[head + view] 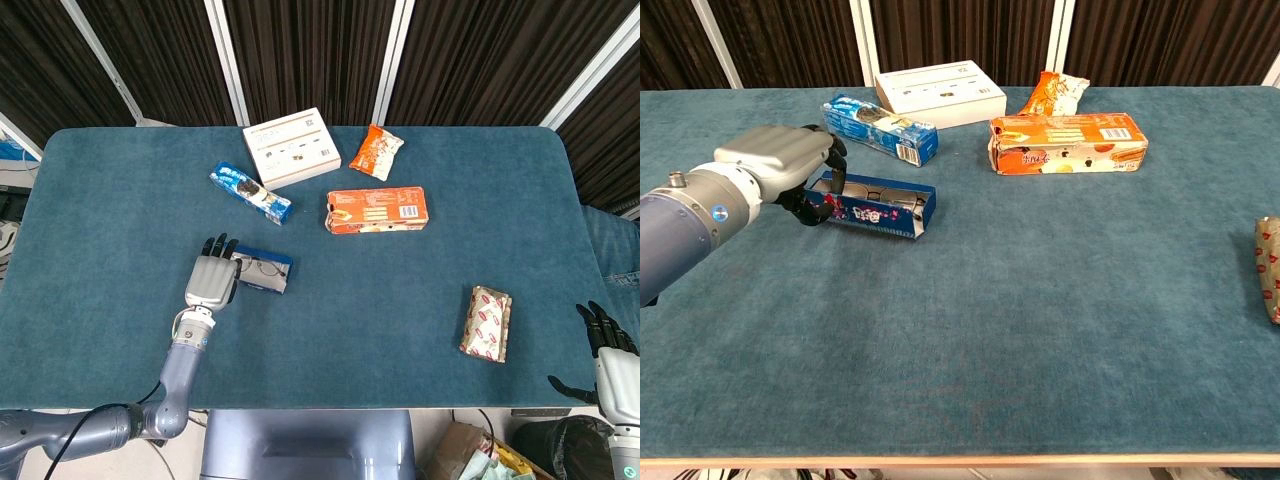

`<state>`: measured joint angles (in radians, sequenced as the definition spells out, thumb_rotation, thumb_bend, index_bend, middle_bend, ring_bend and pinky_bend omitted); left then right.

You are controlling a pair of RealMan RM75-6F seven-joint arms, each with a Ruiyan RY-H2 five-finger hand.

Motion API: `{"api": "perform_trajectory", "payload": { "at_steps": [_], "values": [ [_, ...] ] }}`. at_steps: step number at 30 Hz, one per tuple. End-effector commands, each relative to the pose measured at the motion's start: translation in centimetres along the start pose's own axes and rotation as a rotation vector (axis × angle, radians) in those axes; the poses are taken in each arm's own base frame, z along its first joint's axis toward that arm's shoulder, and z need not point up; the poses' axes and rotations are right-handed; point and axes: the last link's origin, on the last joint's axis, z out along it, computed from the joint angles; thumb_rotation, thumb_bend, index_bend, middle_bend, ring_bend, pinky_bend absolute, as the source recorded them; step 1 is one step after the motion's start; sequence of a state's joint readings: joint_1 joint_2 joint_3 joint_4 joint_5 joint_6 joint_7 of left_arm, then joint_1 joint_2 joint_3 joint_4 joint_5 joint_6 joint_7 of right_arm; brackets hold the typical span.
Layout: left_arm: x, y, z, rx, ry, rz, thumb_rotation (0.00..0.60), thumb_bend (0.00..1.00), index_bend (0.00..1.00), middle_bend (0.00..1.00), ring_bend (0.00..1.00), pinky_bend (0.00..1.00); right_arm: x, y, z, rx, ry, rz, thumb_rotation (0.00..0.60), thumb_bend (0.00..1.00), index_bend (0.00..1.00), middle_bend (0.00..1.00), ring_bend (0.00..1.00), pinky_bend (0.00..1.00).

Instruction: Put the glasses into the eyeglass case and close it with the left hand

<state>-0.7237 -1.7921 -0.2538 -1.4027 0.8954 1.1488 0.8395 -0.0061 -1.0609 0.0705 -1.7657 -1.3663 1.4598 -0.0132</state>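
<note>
Blue table (pixel 400 300) carries eyeglass case (pixel 263 271), boxes (pixel 376 210), snack packets (pixel 486 322).

A matt, napped teal cloth covers the table (pixel 1040 330). The left hand (pixel 775 165) shows smooth silver-grey casing with black fingers (pixel 835 160). The blue eyeglass case (pixel 875 208) looks like printed card. At the back, an orange packet (pixel 1055 95) shines like crinkled foil beside a glossy orange carton (pixel 1068 142).

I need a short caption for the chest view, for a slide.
The left hand rests on the end of the blue eyeglass case, which lies on the blue table near snack packs.
</note>
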Motion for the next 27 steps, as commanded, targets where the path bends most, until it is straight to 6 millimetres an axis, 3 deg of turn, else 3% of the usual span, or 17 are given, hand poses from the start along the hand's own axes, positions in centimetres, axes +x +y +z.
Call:
{"api": "perform_trajectory", "payload": {
  "at_steps": [1, 27],
  "values": [
    [0.3, 0.3, 0.3, 0.003, -0.002, -0.005, 0.6, 0.44, 0.58, 0.13, 0.01, 0.1, 0.0, 0.0, 0.0, -0.001, -0.002, 0.0, 0.6, 0.16, 0.07, 0.01, 0.1, 0.16],
    [2.2, 1.6, 4.0, 0.076, -0.034, -0.024, 0.6, 0.44, 0.58, 0.13, 0.01, 0.1, 0.0, 0.0, 0.0, -0.008, -0.009, 0.002, 0.6, 0.16, 0.07, 0.01, 0.1, 0.16]
  ]
}}
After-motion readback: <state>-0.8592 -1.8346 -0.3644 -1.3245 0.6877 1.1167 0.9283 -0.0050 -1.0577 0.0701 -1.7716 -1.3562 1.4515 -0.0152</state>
